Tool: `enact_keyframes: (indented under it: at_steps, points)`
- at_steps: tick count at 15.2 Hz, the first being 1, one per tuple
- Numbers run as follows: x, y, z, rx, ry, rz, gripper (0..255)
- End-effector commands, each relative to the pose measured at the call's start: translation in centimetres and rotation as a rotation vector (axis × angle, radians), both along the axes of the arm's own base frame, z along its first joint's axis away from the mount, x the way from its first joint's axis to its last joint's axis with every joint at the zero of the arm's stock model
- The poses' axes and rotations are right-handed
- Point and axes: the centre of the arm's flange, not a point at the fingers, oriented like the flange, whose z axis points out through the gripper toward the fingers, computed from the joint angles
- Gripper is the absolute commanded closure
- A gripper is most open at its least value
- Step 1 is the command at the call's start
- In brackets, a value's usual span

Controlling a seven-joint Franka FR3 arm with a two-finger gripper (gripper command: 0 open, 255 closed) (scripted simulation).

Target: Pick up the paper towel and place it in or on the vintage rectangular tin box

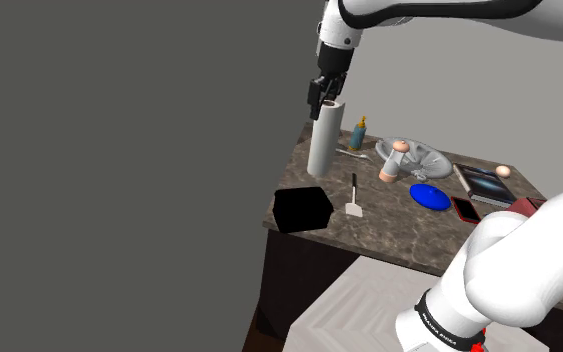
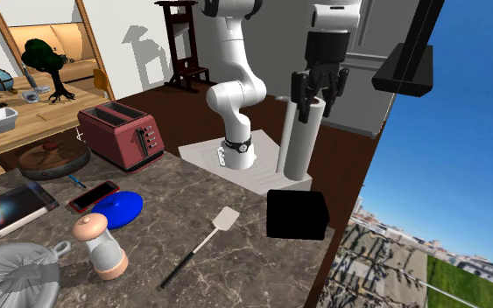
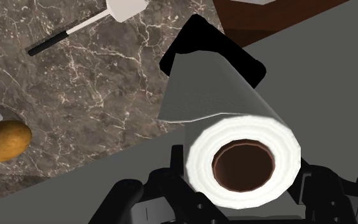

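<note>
Fingers: the fingers [image 3: 170, 173] of the gripper [image 1: 326, 100] are closed on the top end of the paper towel [image 1: 322, 140], one on each side.
Long axis: the roll is held upright, in line with the fingers. Its brown core end is turned towards the hand, the other end away from it.
Position: the roll is hung straight below the fingertips, clear of the marble counter [image 1: 389, 225].
Box: a plain black rectangular box [image 1: 301, 210] is seen beyond the roll's far end, set on the counter's corner. Its contents cannot be told.
Farther out: a spatula [image 1: 354, 198] is laid flat past the box.
</note>
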Motion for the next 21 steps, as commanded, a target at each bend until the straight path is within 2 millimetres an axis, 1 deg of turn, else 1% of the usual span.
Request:
enact_keyframes:
  at_steps: [1,17,21]
  points:
    - [-0.1,0.0,-1.1,0.0,-0.001,0.0,255]
    - [-0.1,0.0,-9.5,0.0,-0.001,0.0,255]
    - [-0.1,0.0,-9.8,0.0,-0.001,0.0,255]
